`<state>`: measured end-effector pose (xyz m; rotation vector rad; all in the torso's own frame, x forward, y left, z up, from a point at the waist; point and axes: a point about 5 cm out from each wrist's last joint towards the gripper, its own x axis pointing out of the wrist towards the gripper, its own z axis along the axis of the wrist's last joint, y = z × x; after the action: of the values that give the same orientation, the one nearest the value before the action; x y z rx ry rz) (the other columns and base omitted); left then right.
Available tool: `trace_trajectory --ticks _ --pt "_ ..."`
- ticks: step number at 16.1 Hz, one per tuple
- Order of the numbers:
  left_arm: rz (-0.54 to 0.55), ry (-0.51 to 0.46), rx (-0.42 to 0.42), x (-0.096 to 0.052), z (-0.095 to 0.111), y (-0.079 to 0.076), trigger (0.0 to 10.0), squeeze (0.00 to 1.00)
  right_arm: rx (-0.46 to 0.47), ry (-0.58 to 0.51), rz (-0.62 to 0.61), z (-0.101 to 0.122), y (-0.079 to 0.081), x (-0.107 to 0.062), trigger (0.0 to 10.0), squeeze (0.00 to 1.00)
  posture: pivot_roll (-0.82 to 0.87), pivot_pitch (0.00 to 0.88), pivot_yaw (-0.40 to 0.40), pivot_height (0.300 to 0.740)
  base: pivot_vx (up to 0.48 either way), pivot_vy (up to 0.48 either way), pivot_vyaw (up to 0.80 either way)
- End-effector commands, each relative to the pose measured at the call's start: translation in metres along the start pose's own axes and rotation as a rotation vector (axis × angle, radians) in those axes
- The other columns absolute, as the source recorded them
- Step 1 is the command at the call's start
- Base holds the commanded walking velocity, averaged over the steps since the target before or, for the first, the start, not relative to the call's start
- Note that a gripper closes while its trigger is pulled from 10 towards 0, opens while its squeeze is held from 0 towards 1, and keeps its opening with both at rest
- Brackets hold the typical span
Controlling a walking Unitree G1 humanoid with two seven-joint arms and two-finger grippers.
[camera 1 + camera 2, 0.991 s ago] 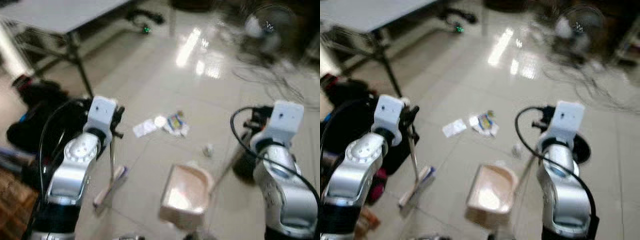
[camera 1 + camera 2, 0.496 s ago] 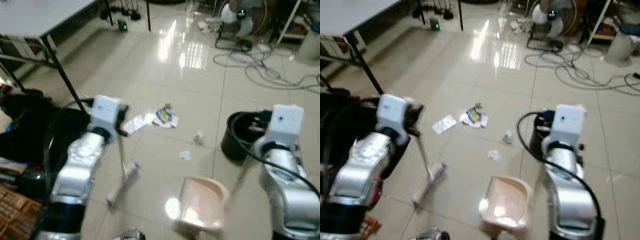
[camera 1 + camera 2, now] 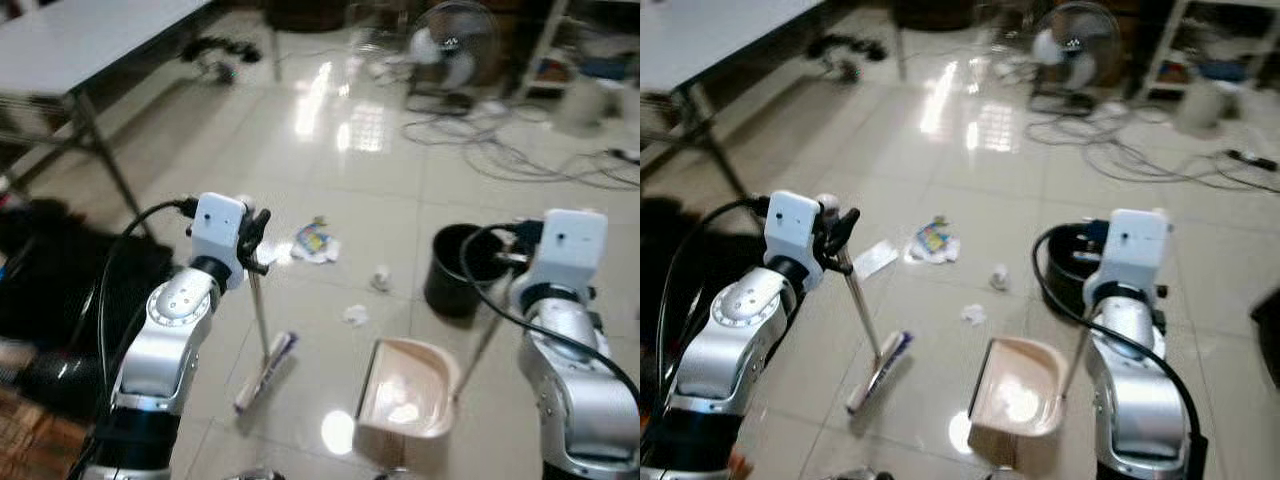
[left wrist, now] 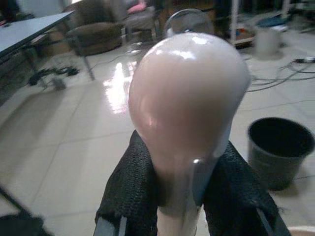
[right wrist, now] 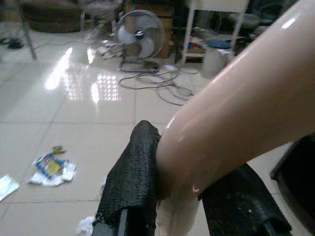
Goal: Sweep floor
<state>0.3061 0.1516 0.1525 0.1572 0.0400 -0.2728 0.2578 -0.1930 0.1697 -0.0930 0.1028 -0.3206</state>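
Nearest the robot, on the pale tiled floor (image 3: 330, 180), sit the two tools. The left hand (image 4: 179, 196) is clamped round the top of the broom (image 3: 262, 340) handle, black fingers (image 4: 133, 191) pressing either side just under its rounded pink knob; the handle runs down at a slight tilt to the brush head, which rests on the tiles between the arms. The right hand (image 5: 172, 196) is likewise closed on the dustpan (image 3: 405, 400) handle, a thick pink shaft wedged between its fingers (image 5: 135, 172). The pan lies on the floor to the right of the brush head, near it but apart, its thin handle rising towards the right arm.

Just beyond the tools lies the litter: a small white scrap (image 3: 355, 315) nearest the pan, a crumpled white ball (image 3: 381, 279) a little farther, then a blue-and-yellow wrapper (image 3: 315, 241) with a flat white paper (image 3: 876, 259) just left of it. Right of the scraps stands a black bin (image 3: 457, 272), upright, close in front of the right arm.

Left of the robot, a dark heap (image 3: 60, 270) lies in front of a grey table (image 3: 90, 50) on metal legs. Farther off, loose cables (image 3: 520, 150) sprawl across the tiles, and a fan (image 3: 445, 45) stands at the back, blurred.
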Motion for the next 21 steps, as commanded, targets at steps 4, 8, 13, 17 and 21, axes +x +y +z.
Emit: trace_trajectory --ticks 4,8,13,17,21 --pt "0.011 -0.059 0.022 0.0009 0.0124 0.0045 10.0 0.00 0.002 -0.098 -0.030 0.0125 -0.0037 -0.0007 10.0 0.00 -0.04 0.049 0.041 0.740 0.285 0.000 0.00" --pt "0.017 -0.059 0.022 0.0013 0.0121 0.0052 10.0 0.00 0.031 -0.124 -0.012 0.0128 -0.0040 -0.0010 10.0 0.00 -0.04 0.051 0.043 0.740 0.287 0.000 0.00" --pt "0.016 -0.060 0.020 0.0021 0.0121 0.0047 10.0 0.00 0.069 -0.111 -0.031 0.0080 -0.0058 -0.0018 10.0 0.00 -0.04 0.054 0.046 0.740 0.294 0.000 -0.09" --pt "0.018 -0.060 0.021 0.0026 0.0118 0.0051 10.0 0.00 0.065 -0.109 -0.012 0.0064 -0.0034 -0.0009 10.0 0.00 -0.04 0.053 0.047 0.740 0.313 0.000 -0.60" --pt "0.022 -0.057 0.025 0.0032 0.0102 0.0065 10.0 0.00 0.060 -0.094 0.025 0.0044 0.0033 -0.0005 10.0 0.00 -0.05 0.056 0.051 0.740 0.321 0.000 0.00"
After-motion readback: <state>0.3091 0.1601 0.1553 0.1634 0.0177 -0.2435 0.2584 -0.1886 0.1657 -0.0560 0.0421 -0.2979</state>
